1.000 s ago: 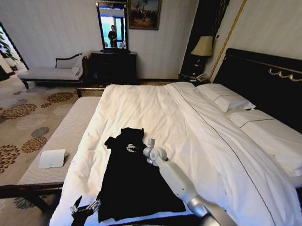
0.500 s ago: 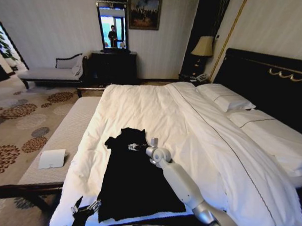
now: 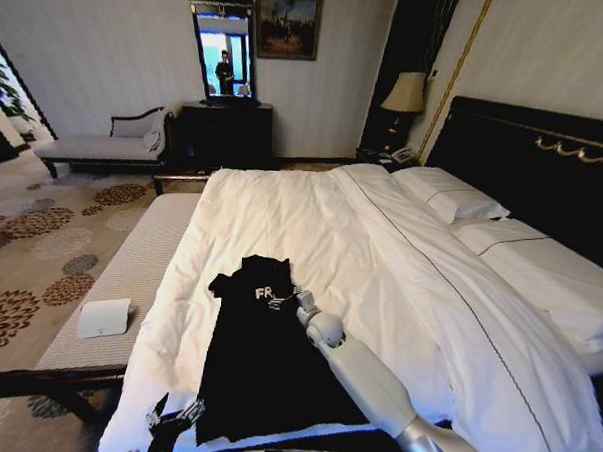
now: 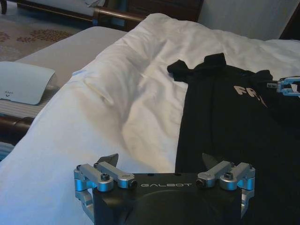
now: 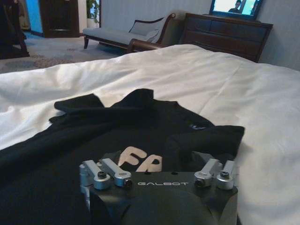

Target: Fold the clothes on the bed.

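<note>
The clothes are one black T-shirt with white letters on the chest. It lies flat on the near left part of the bed, collar pointing away from me. In the right wrist view, the T-shirt has one sleeve folded onto the body. My right gripper hovers at the shirt's right shoulder edge, open and holding nothing; it also appears in the left wrist view, right gripper. My left gripper is open, low at the bed's near edge beside the hem, left gripper.
A padded bench runs along the bed's left side with a white pad on it. Pillows and a dark headboard are at the right. A chaise and a dresser stand by the far wall.
My right gripper has drawn back to the right, across the chest towards the shirt's right edge. The white letters it covered are now uncovered. The left gripper has barely moved.
</note>
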Tool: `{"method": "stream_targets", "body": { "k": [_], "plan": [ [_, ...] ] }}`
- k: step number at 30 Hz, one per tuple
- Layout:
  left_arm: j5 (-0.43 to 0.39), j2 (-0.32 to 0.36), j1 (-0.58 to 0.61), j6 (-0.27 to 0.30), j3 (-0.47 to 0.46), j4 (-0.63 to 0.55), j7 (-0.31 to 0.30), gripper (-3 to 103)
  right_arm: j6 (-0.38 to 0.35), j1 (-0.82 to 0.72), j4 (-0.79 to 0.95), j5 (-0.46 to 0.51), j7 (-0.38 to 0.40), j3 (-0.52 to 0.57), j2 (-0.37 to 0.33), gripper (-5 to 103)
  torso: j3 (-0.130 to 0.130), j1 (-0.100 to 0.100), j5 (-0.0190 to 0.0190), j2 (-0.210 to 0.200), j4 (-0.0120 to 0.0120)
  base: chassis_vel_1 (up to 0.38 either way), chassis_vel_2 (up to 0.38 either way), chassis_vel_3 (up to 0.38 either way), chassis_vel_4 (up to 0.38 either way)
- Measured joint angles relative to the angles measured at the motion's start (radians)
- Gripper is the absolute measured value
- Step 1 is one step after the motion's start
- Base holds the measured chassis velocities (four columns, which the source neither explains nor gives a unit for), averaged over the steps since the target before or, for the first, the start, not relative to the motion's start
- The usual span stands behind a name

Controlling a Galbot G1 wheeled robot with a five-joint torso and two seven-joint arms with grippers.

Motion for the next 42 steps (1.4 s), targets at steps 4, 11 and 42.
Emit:
{"method": "stream_targets", "body": {
  "k": [4, 11, 42],
  "plan": [
    [-0.006, 0.000, 0.002, -0.001, -0.004, 0.000, 0.001, 100, 0.005, 0.006, -0.022, -0.015, 0.000, -0.009, 0.006, 71, 0.000, 0.000, 0.0000, 0.000, -0.0001, 0.000, 0.000, 0.000, 0.000],
    [-0.014, 0.001, -0.001, -0.001, -0.005, -0.003, 0.001, 100, 0.017, 0.031, -0.080, -0.009, 0.002, -0.011, 0.010, 44, 0.000, 0.000, -0.0001, 0.000, -0.0002, 0.000, 0.000, 0.000, 0.000],
    [-0.029, -0.001, 0.011, -0.004, -0.017, -0.024, 0.004, 100, -0.010, 0.102, -0.122, 0.147, 0.026, 0.165, -0.034, 0, 0.000, 0.000, 0.0001, 0.000, -0.0002, 0.000, 0.000, 0.000, 0.000]
  ]
}}
